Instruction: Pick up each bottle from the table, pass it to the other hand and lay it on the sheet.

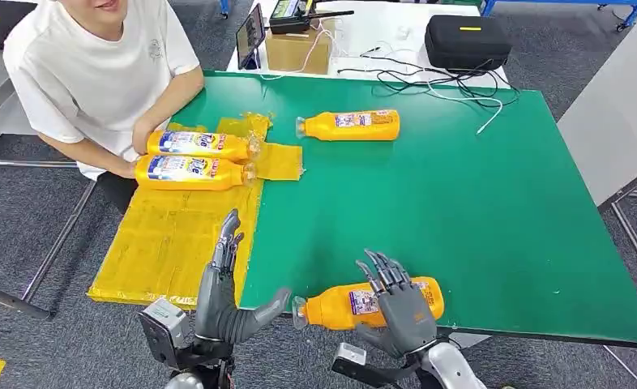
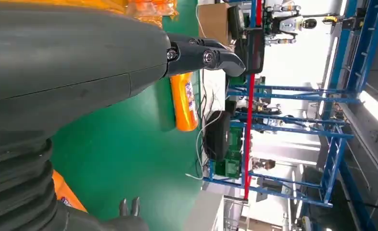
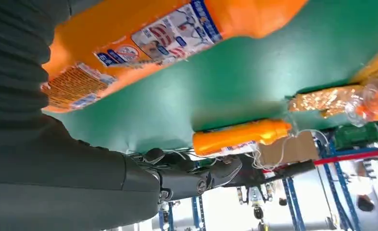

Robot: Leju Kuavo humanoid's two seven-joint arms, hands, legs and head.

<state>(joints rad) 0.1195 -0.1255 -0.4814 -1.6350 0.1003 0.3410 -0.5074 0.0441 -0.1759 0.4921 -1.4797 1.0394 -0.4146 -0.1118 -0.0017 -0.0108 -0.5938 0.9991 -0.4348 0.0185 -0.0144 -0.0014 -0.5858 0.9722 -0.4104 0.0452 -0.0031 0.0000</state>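
Observation:
An orange bottle lies on its side at the front edge of the green table, cap toward my left. My right hand hovers over it with fingers stretched flat; in the right wrist view the bottle is near the palm and the thumb sticks out free. My left hand is spread, holding nothing, beside the yellow sheet. Two bottles lie on the sheet's far end. Another bottle lies at the table's far middle.
A person in a white shirt sits at the far left with both hands on the two bottles on the sheet. A cardboard box, a black case and loose cables lie on the white table behind.

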